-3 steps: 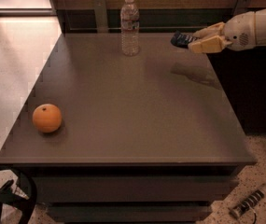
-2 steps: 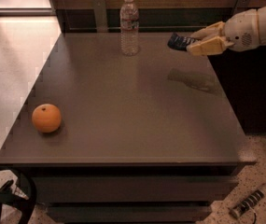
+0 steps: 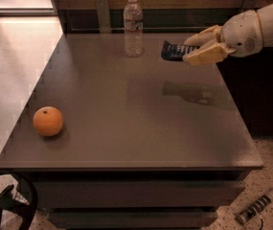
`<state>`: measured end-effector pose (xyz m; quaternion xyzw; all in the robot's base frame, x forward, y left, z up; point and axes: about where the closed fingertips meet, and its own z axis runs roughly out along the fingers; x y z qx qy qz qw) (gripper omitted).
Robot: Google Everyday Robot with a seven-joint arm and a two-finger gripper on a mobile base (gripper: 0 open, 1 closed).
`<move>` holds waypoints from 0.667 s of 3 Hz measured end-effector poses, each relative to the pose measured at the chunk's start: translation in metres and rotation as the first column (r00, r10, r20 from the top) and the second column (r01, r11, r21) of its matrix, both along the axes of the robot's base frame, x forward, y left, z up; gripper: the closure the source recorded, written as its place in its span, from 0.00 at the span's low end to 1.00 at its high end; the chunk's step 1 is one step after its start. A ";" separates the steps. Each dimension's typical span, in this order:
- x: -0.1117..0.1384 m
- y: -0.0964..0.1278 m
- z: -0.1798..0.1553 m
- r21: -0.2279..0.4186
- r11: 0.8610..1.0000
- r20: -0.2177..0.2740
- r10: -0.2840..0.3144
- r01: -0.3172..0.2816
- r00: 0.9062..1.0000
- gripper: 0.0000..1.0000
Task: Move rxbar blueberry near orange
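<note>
Gripper (image 3: 189, 48) up on the right side, reaching in over the far right part of the table (image 3: 126, 143). Clamped on the rxbar blueberry (image 3: 171, 51): one tan finger above, one below, dark navy wrapper pinched between them. Pokes out leftward past the fingertips, small white marks showing on the wrapper, bar lying roughly level. Held in the air, clear of the grey tabletop. Soft shadow (image 3: 188, 92) of bar and fingers on the surface below, a little toward the front edge. White rounded wrist and arm running off the right border behind the fingers.

Over to the orange (image 3: 48, 121): sitting on the table near the front left corner, dark stem dimple facing up, small shadow at its right. Well apart from the bar, clean across the tabletop on the diagonal, with bare grey surface between them.

Water bottle (image 3: 133, 27) standing upright near the far edge, white cap on, clear body. Just to the left of the held bar, close but not touching it.

Down on the speckled floor at the lower right, power strip (image 3: 258, 206) lying at an angle. At the lower left corner, black curved hoop (image 3: 25, 206), only partly in view.
</note>
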<state>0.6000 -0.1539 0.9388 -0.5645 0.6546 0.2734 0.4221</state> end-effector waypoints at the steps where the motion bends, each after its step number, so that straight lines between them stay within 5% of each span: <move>1: -0.028 0.030 -0.006 -0.016 0.976 0.001 0.216 -0.216 0.976 1.00; 2: -0.052 0.056 -0.014 -0.025 0.912 0.000 0.410 -0.409 0.912 1.00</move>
